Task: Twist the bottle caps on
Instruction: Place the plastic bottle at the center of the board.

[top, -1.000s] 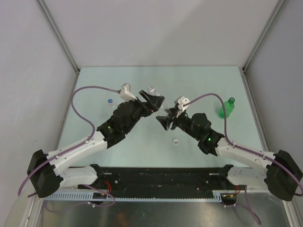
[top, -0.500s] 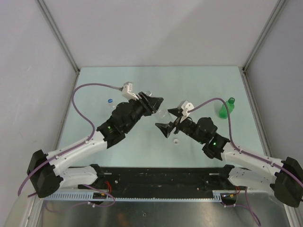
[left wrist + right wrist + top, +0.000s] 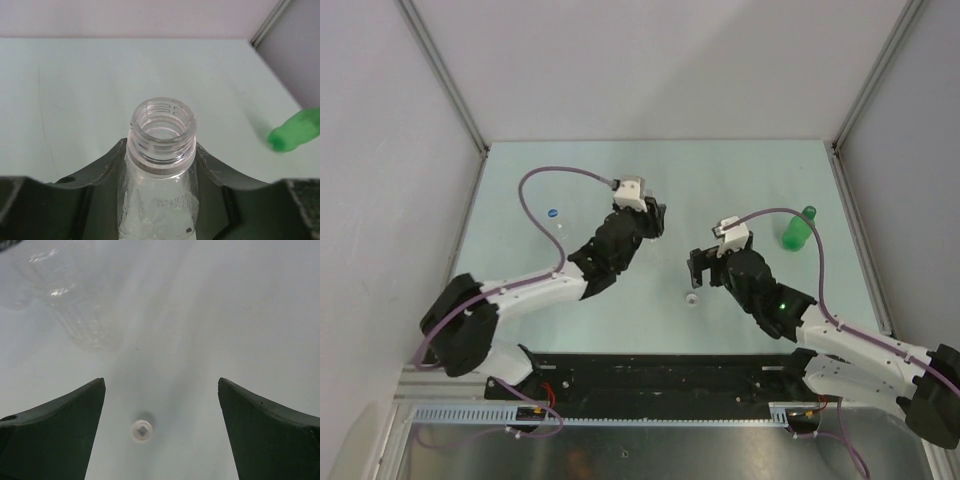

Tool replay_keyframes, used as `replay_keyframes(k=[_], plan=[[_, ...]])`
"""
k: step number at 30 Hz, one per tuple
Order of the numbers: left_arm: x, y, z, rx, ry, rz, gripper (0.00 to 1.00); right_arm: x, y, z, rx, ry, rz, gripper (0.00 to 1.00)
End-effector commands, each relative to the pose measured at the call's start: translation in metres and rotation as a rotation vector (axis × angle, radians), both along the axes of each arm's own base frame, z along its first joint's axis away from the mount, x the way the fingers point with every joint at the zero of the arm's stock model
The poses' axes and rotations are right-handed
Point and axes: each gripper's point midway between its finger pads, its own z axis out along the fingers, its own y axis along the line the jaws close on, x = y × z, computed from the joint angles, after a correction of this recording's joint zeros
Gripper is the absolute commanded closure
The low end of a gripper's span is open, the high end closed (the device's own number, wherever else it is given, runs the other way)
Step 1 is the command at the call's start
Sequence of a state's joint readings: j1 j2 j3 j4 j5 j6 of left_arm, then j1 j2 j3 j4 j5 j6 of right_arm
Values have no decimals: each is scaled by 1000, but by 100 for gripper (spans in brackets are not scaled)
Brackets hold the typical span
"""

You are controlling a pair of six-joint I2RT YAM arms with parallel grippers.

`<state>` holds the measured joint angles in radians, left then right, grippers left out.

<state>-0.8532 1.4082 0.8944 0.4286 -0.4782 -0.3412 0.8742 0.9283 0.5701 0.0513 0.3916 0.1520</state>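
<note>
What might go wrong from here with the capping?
The white cap is tiny and lies flat on the table under the wide-open right gripper; closing may skid it away or pinch it crooked. The left gripper holds the clear bottle just below its open neck; the thin plastic may squash or turn during screwing.

Left hand [image 3: 651, 217] at centre frame grips a clear bottle [image 3: 161, 150]. Right hand [image 3: 701, 268], just right, hangs spread wide.
</note>
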Motion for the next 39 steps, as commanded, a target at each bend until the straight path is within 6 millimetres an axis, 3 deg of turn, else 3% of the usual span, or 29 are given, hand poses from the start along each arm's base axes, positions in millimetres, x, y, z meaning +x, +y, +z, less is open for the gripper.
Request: replay_keyframes(k=[1,8,25,33,39], plan=[[11,5,11,-4,-179,46,60,6,-45,-8,-29,44,-213,1],[1,7,-17,1,-260,61,56,3,-50,-4,48,30,-188,1],[-11,9,-58,17,-261,95,49,2,-53,-8,68,35,-174,0],[-11,8,-70,37,-244,102,32,1,-53,-11,60,44,-177,1],[-13,6,-75,54,-240,104,26,2,-53,-12,56,45,-177,1]])
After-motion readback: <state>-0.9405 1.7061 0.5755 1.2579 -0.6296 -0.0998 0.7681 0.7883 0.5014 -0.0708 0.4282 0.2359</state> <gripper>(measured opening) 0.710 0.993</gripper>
